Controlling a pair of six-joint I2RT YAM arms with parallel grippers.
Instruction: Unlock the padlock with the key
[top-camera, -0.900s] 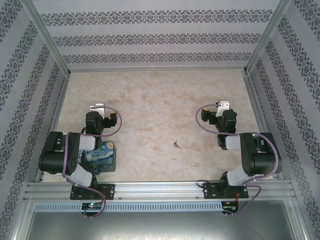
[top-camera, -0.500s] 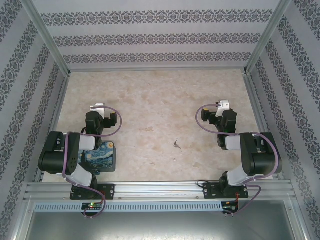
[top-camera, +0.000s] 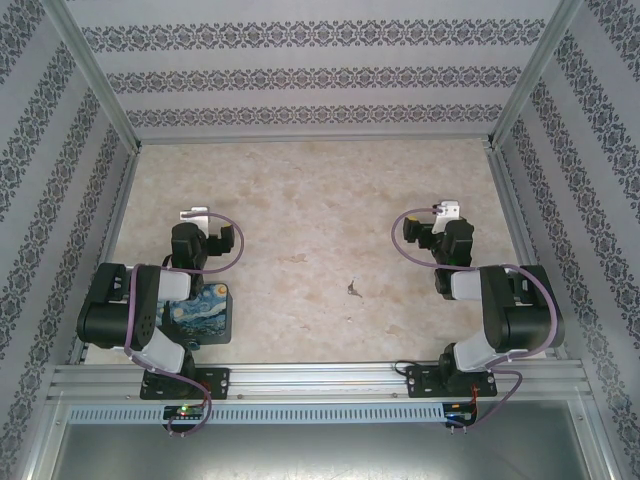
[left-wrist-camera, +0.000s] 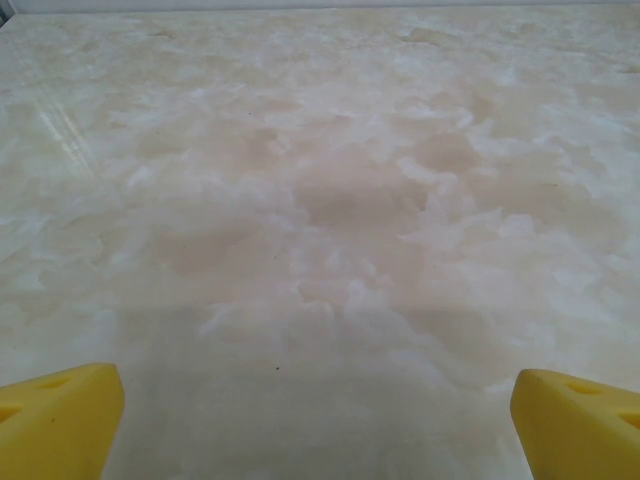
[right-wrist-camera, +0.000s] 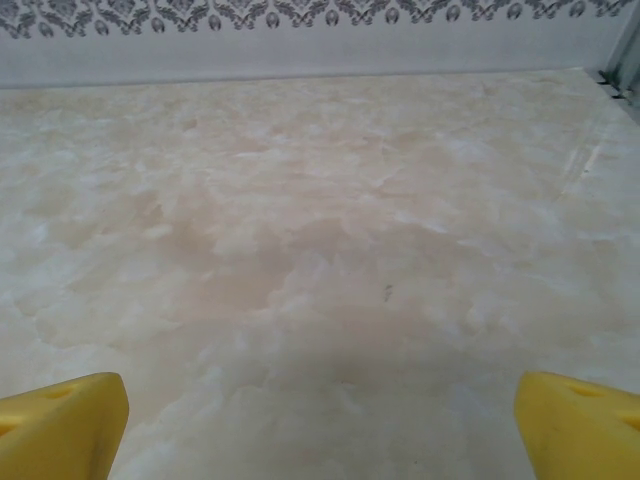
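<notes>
Nothing has changed over the last second: both arms are parked exactly as before, so the task has not started. The left gripper (left-wrist-camera: 316, 425) is spread wide with its yellow fingertips (left-wrist-camera: 58, 415) at the frame corners and nothing between them. The right gripper (right-wrist-camera: 320, 425) is the same, wide and empty. A tiny grey item (top-camera: 352, 288) lies on the marble-look table (top-camera: 300, 190) between the arms, nearer the right one. It is too small to call key, padlock or both. It sits closer to the bases than either gripper, and both wrists face away from it, so I reckon an arm must pull back first. A starry-night tin (top-camera: 212, 312) is half under the left arm, well apart from the item. The path to the item looks open.
</notes>
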